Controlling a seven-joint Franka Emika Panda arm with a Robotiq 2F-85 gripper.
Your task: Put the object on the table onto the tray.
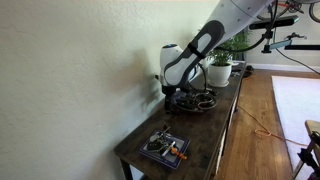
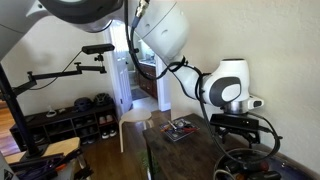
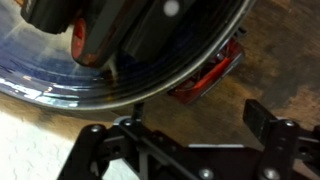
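Observation:
In the wrist view the round dark tray point(image 3: 120, 85) fills the top, its glossy surface holding dark and red objects. A small red object point(image 3: 208, 78) lies on the brown wooden table point(image 3: 200, 120) right at the tray's rim, partly hidden by it. My gripper point(image 3: 185, 128) is open and empty, its fingers spread over bare wood just below the red object. In both exterior views the gripper point(image 1: 178, 95) point(image 2: 238, 125) hangs low over the table beside the round tray point(image 1: 197, 103).
A square dark tray with orange items point(image 1: 163, 147) point(image 2: 180, 129) sits near one end of the table. A potted plant point(image 1: 220, 68) stands beyond the round tray. The wall runs along the table's side. An orange cable lies on the floor point(image 1: 262, 128).

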